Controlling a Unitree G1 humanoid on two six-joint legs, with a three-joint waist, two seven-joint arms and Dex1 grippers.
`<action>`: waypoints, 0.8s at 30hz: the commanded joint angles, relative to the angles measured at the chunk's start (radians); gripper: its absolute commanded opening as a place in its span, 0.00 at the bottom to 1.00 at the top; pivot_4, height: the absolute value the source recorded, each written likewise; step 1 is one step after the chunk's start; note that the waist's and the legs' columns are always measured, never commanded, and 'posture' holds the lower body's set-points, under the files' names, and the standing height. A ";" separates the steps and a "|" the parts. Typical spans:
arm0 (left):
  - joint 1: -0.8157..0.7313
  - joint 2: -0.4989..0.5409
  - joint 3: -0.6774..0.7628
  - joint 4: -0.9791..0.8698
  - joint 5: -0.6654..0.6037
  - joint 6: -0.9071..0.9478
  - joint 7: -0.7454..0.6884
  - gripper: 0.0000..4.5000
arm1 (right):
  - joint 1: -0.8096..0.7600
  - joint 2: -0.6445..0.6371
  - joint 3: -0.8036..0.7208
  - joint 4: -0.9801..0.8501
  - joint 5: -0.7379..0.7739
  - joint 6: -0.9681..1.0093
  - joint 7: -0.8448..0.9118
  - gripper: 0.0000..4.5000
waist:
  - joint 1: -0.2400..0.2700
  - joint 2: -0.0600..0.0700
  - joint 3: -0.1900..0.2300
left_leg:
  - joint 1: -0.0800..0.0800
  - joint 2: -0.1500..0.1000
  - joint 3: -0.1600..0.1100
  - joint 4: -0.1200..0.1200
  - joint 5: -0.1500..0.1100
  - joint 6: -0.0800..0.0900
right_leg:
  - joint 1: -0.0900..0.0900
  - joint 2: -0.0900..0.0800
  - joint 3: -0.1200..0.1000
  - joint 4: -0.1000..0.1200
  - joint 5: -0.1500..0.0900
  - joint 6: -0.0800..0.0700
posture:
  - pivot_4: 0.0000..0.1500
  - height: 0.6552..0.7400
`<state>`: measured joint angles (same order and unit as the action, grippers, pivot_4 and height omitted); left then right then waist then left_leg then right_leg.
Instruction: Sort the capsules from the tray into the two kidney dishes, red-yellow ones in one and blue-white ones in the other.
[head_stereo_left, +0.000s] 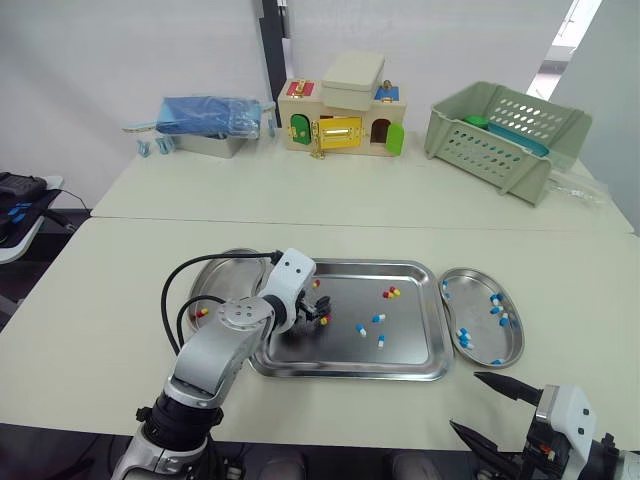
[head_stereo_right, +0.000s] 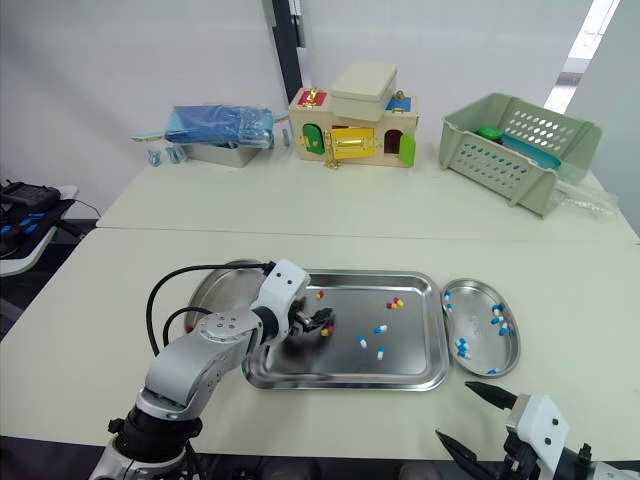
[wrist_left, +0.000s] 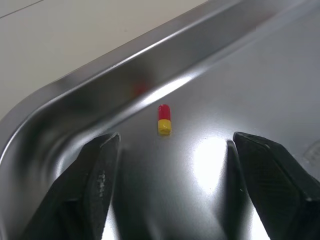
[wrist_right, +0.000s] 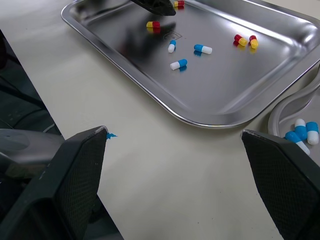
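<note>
**FINGERS APART OVER TRAY, 9 O'CLOCK END**

Left gripper (wrist_left: 175, 137) low inside polished steel tray (head_stereo_left: 415, 330), close to curved rim; fingers apart, one red-yellow capsule (wrist_left: 164, 119) lying flat just ahead between them. Left kidney dish (head_stereo_left: 235, 278) at 9 o'clock of tray, right kidney dish (head_stereo_left: 478, 315) at 3 o'clock. Right gripper (head_stereo_left: 466, 400) at 5 o'clock, fingers apart, over bare cream surface (head_stereo_left: 120, 300).

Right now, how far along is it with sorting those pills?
Partly done. Several blue-white capsules lie in the right dish, and a red-yellow one in the left dish. The open left pincer points at a red-yellow capsule, not yet gripped. Three blue-white ones and more red-yellow ones are left in the tray.
</note>
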<state>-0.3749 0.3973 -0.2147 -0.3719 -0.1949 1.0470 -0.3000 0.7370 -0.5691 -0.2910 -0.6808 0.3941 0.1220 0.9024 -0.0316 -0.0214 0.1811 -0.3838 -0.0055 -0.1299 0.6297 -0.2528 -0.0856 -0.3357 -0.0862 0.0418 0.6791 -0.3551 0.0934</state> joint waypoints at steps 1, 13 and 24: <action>-0.026 -0.016 0.007 0.009 0.012 0.025 0.014 0.74 | 0.015 -0.001 0.001 -0.024 0.011 -0.006 -0.008 1.00 | 0.001 0.000 0.000 | 0.000 0.000 0.000 0.000 0.000 0.000 | 0.000 0.000 0.000 0.000 0.000 0.000 | 1.00 1.00; -0.052 -0.043 0.003 0.072 0.017 0.025 0.013 0.74 | 0.011 -0.010 0.002 -0.039 0.024 0.019 -0.019 1.00 | 0.001 0.000 -0.001 | 0.000 0.000 0.000 0.000 0.000 0.000 | 0.000 0.000 0.000 0.000 0.000 0.000 | 1.00 1.00; -0.086 -0.056 0.005 0.125 0.026 0.013 0.014 0.74 | 0.004 -0.011 0.011 -0.027 0.023 0.015 -0.025 1.00 | 0.001 0.000 -0.001 | 0.001 0.000 0.000 0.000 0.000 0.000 | 0.001 0.000 0.000 0.000 0.000 0.000 | 1.00 1.00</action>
<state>-0.4551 0.3455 -0.2068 -0.2598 -0.1891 1.0581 -0.2940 0.7357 -0.5759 -0.2779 -0.6823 0.4080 0.1453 0.8784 -0.0309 -0.0211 0.1798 -0.3832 -0.0056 -0.1298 0.6299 -0.2528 -0.0856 -0.3350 -0.0863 0.0418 0.6791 -0.3551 0.0934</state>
